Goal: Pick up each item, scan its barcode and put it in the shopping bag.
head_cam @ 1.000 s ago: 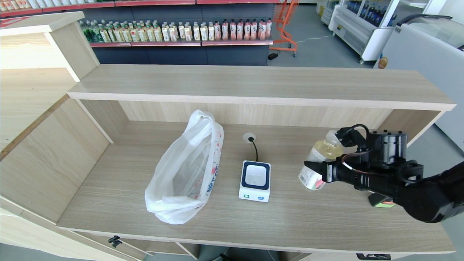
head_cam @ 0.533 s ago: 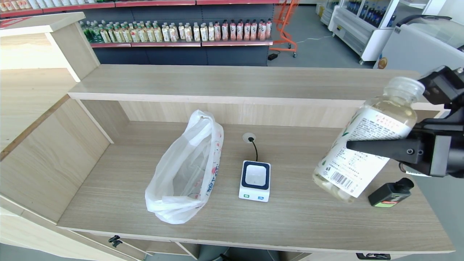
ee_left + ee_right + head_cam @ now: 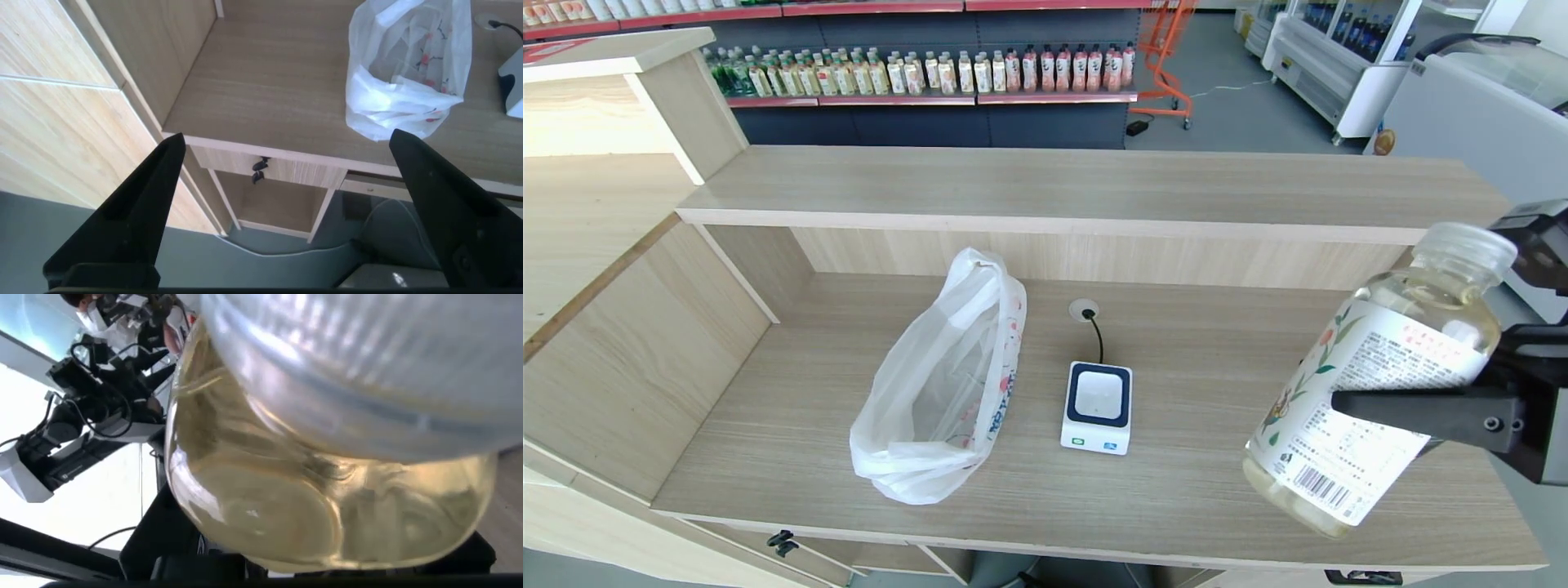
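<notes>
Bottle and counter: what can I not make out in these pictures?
The bottle, right wrist view: too close; its cap end hides the rest.
The right tool, head view: cut off by the right edge; the bottle hides one finger.
The counter, head view: right end lies behind the bottle.

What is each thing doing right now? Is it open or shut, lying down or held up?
bottle: cap on, tilted, held up above the counter.
right gripper: shut on the bottle.
left gripper: open, holding nothing.
shopping bag: mouth open, slumped on the counter.
scanner: lying flat on the counter, face up.
</notes>
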`<state>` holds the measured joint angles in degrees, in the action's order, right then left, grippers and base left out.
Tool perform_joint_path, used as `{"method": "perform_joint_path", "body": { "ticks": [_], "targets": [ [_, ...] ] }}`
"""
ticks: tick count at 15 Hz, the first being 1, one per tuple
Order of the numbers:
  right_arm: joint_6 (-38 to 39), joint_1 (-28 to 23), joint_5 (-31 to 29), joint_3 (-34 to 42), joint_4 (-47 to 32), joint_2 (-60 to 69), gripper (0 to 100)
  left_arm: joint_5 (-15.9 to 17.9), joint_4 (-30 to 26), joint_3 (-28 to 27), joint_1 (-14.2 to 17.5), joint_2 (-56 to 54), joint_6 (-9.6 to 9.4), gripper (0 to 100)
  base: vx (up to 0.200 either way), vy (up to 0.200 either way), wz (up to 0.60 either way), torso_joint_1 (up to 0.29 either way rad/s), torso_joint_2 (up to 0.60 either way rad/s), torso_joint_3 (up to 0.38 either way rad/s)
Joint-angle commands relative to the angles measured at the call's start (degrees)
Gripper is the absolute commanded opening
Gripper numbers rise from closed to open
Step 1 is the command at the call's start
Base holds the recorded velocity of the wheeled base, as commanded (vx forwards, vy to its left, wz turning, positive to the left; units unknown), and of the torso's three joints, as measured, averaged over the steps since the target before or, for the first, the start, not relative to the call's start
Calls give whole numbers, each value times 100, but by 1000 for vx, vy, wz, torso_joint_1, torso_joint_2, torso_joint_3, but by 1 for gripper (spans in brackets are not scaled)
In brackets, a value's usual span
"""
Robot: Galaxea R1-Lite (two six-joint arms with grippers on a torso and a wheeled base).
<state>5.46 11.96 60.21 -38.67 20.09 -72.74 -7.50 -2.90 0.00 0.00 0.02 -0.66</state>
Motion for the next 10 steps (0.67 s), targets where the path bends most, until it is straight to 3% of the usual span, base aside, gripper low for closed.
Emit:
{"method": "perform_joint_path", "body": {
  "ticks": [1, 10],
  "targets": [
    [-1, 96, 8, -18, 4, 6, 0, -6, 0, 0, 0, -2, 4, 100, 0, 0, 0, 0, 0, 0],
    [25, 342, 17, -27, -40, -21, 0, -6, 0, 0, 0, -2, 4, 100, 0, 0, 0, 0, 0, 0]
  ]
}}
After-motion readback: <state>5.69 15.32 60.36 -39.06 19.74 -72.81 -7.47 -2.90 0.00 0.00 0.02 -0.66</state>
